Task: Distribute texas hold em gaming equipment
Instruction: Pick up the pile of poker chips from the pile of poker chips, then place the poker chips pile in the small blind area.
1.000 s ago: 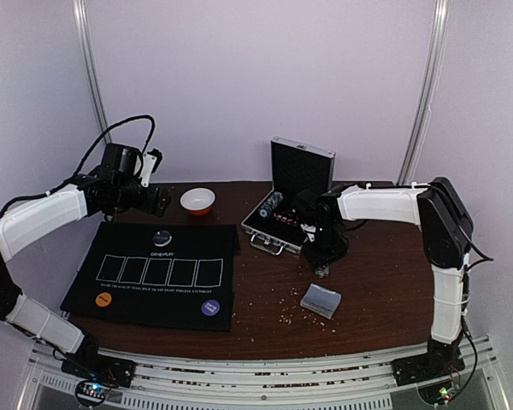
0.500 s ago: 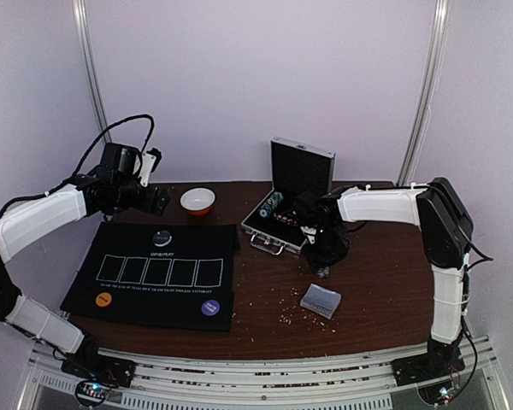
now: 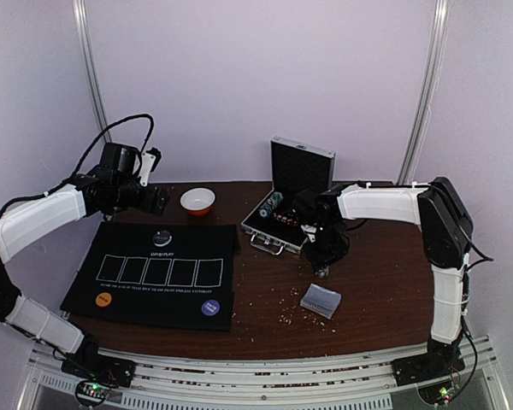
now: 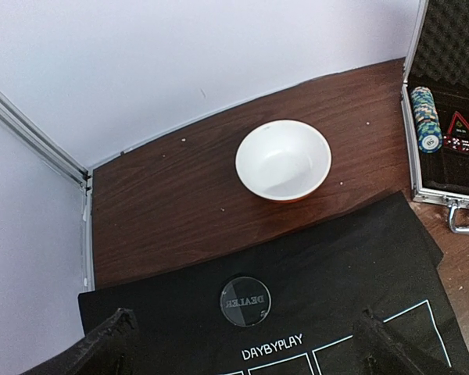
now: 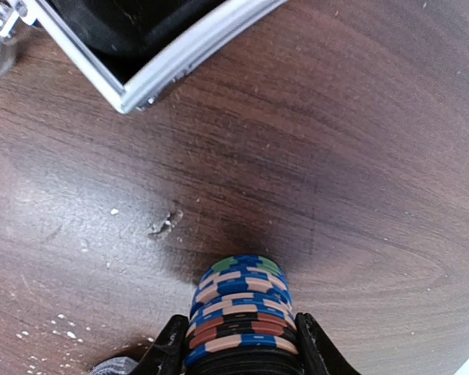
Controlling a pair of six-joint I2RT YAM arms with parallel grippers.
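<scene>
Two tabletop robot arms, seen from overhead. The white-shelled, black-jointed left arm (image 3: 43, 218) sits on a black base at seven o'clock, and a thin black cable (image 3: 111, 132) arcs over the dark camera block at its wrist. The white-shelled right arm (image 3: 380, 203), based at five o'clock, has a bulky black elbow housing. Both end in matte black tooling: the left gripper (image 3: 160, 202) has rough-textured fingers (image 4: 113, 344), while the right gripper (image 3: 323, 263) has smooth, rounded fingers (image 5: 170, 344).
</scene>
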